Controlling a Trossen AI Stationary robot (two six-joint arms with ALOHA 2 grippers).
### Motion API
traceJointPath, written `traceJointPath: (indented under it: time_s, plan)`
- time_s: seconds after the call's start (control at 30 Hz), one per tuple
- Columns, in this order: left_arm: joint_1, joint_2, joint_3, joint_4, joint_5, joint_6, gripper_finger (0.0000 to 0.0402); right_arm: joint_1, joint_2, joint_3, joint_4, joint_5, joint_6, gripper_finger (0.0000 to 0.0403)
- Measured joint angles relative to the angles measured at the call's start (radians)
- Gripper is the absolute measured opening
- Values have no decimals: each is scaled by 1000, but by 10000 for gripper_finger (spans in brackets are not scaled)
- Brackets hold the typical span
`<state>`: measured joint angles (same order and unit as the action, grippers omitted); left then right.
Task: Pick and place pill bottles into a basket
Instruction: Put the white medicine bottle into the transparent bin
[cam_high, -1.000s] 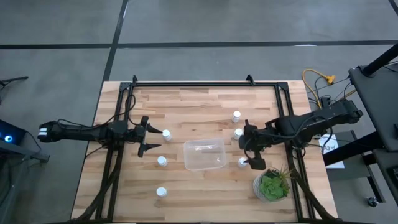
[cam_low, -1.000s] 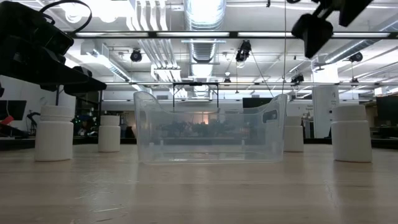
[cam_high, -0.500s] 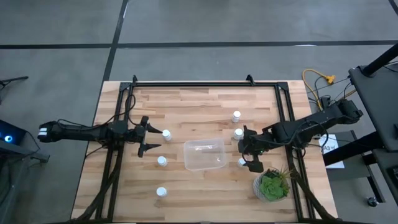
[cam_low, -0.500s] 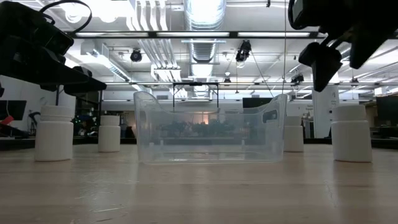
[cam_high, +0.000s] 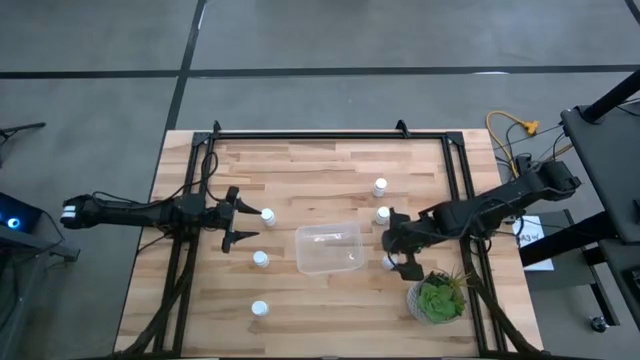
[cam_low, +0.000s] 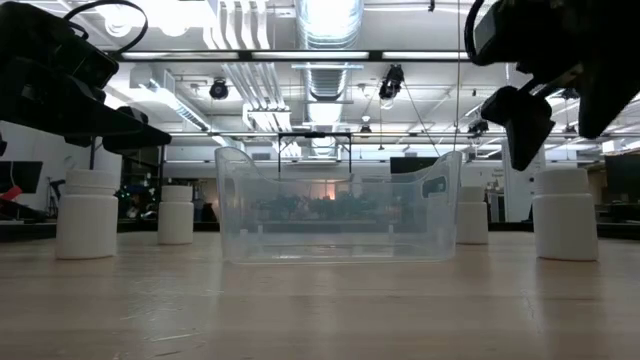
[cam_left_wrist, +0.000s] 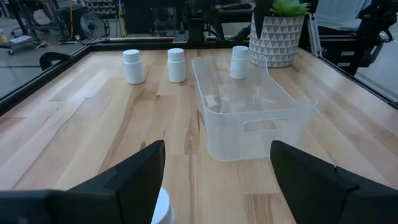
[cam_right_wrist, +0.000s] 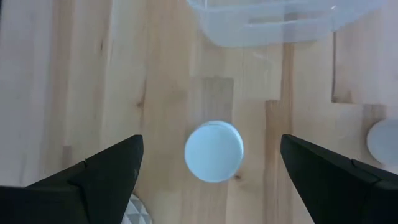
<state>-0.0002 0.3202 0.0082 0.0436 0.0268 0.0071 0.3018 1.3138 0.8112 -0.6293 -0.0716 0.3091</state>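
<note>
Six bottles stand outside the basket (cam_high: 327, 248); your right hand (cam_right_wrist: 212, 163), spread wide, hovers over one bottle (cam_right_wrist: 214, 151). Light, rigid, probably slick: grip its sides.

No text, label, brand, number or sign can be read in any view. The pill bottles (cam_left_wrist: 132, 66) show plain white sides, the basket (cam_left_wrist: 251, 109) is bare clear plastic, and a white sheet (cam_high: 528, 232) right of the table carries marks too small to make out.
</note>
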Motion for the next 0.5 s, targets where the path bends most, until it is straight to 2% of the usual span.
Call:
traceJointPath:
  time_s: [0.23,0.5]
  plan:
    - [0,0,0,0,0,0,274,2,76,-1,5,-4,23,368]
    - [0,0,0,0,0,0,274,2,104,-1,24,-7,21,368]
